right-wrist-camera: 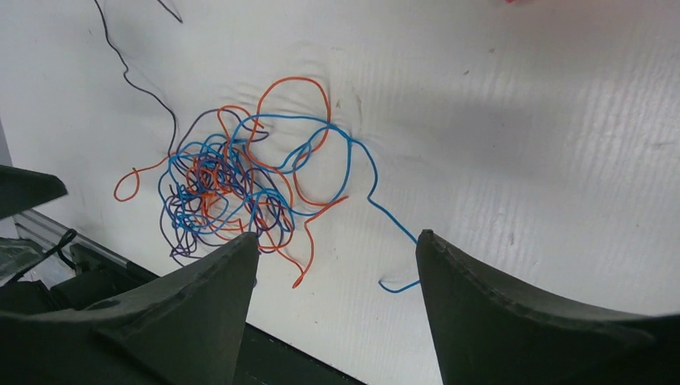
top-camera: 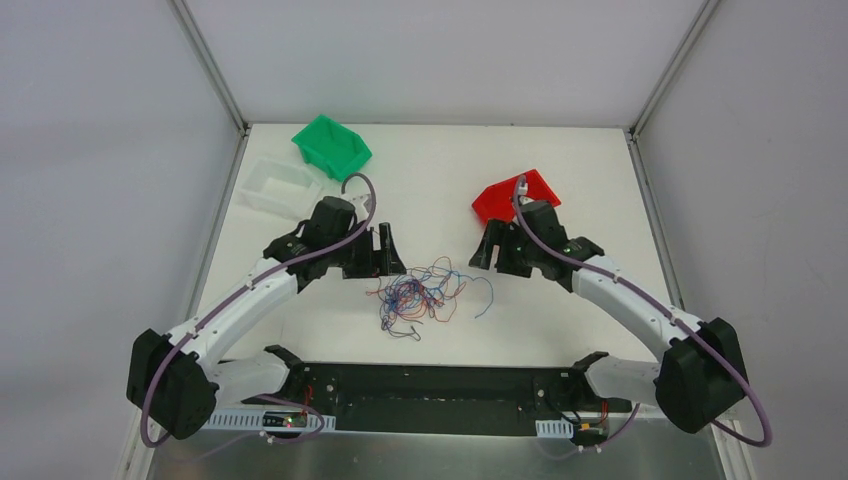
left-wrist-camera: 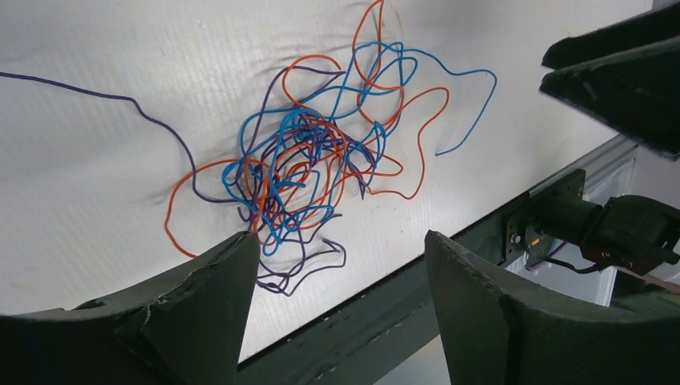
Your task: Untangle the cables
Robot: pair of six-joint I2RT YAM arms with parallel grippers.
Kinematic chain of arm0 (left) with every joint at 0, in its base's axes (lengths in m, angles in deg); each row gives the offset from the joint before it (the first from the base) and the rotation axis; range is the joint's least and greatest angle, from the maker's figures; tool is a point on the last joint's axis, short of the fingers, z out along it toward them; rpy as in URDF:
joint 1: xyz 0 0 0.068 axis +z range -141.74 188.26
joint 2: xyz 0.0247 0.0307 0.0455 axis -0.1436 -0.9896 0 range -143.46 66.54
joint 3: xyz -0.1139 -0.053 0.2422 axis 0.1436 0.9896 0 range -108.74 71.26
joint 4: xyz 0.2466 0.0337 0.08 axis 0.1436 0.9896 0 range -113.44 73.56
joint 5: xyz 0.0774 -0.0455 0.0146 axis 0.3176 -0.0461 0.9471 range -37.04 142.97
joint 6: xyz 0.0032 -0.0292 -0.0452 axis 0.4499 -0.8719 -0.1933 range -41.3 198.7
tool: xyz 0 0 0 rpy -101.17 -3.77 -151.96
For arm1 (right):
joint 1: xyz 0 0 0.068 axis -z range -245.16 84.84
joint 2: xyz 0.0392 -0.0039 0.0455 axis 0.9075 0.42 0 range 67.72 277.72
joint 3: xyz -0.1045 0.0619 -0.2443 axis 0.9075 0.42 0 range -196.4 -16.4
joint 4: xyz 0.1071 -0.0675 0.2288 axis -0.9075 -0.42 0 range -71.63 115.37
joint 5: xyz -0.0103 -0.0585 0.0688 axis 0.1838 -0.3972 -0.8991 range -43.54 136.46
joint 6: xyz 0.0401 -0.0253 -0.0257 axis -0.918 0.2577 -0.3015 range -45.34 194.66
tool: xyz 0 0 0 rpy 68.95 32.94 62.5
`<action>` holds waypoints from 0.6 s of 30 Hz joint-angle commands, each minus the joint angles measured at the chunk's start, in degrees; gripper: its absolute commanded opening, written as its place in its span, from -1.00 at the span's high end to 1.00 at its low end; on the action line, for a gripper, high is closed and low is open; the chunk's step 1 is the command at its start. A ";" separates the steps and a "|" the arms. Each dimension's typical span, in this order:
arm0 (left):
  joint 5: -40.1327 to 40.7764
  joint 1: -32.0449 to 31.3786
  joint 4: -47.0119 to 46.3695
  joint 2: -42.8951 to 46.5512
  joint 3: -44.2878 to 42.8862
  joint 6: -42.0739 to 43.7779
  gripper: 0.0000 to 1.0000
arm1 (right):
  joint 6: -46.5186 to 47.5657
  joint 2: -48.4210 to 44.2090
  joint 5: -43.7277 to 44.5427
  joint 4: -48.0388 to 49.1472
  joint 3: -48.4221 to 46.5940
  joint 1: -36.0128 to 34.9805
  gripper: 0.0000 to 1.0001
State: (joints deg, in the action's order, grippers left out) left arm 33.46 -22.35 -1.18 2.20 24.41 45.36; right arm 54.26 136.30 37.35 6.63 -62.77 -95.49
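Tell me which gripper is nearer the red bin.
Right. The right gripper sits just in front of the red bin; the left gripper is farther left, past the cables.

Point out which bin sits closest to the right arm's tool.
The red bin, just beyond the right tool. The green bin and the clear bin sit far over on the other side.
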 commanded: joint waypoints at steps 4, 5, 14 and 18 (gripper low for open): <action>3.93 0.79 2.36 -3.00 -4.45 2.58 -0.47 | -0.79 5.20 12.57 -2.59 -3.56 -7.26 -0.50; 3.49 0.42 2.31 -3.80 -4.59 3.00 -0.49 | -0.64 6.23 13.93 -3.42 -3.98 -7.62 -0.50; 5.35 -4.59 2.90 -10.20 -7.24 7.68 -0.53 | -1.01 9.43 14.91 -1.60 -0.40 -7.81 -0.18; 5.15 -4.90 2.79 -15.18 -8.07 8.20 -0.52 | -1.53 10.61 12.77 0.27 -0.07 -7.79 -0.11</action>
State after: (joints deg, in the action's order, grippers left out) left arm 37.30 -26.99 1.03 -9.14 18.84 51.31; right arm 53.64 145.94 50.71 4.46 -63.29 -103.18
